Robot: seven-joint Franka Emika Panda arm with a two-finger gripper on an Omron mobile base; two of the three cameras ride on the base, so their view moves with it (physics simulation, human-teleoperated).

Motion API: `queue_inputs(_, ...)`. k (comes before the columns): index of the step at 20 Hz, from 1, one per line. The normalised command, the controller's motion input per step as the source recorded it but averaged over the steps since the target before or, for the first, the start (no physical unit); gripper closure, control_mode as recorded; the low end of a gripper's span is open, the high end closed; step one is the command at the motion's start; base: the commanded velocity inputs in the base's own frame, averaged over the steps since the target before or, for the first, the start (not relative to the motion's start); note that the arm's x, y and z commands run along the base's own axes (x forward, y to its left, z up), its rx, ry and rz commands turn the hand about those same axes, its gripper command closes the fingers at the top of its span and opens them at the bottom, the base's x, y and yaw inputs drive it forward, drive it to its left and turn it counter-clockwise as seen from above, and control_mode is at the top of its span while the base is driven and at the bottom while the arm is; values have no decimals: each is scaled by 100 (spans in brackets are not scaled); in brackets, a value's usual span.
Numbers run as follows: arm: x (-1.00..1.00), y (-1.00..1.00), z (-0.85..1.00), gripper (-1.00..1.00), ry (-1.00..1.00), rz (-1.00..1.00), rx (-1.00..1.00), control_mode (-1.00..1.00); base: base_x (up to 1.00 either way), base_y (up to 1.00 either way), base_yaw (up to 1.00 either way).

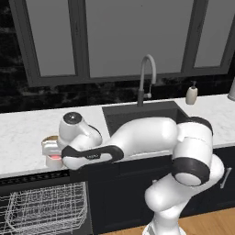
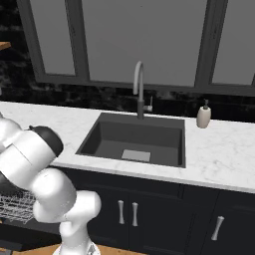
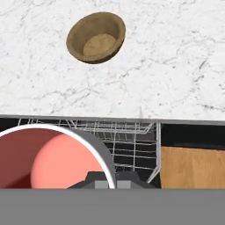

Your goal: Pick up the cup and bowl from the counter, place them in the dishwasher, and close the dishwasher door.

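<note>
Clamped in the claw (image 3: 107,178), round red-lined cup (image 3: 52,158); beyond, shallow wooden bowl (image 3: 96,37) on veined marble counter (image 3: 176,66).

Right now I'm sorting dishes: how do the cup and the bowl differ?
The cup is white-rimmed with a red inside; the bowl is golden-brown all over. The cup is held at the fingers over the dishwasher's wire rack; the bowl sits on the counter. Both are round and open-topped.
</note>
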Motion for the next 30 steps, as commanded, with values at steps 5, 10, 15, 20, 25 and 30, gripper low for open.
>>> queue_inputs(5, -100, 0, 1, 100, 0, -4, 0, -100, 0, 0, 0)
queue_inputs(10, -63, 0, -4, 100, 11, 0, 0, -100, 0, 0, 0)
queue_inputs(15, -40, 0, -4, 100, 16, 0, 0, -100, 0, 0, 0)
queue_inputs(20, -37, 0, -22, 100, 18, 0, -1, -100, 0, 0, 0)
queue_inputs(25, -36, 18, -33, 100, 19, 0, -6, -100, 0, 0, 0)
queue_inputs(30, -40, 28, -35, 100, 6, 0, -11, -100, 0, 0, 0)
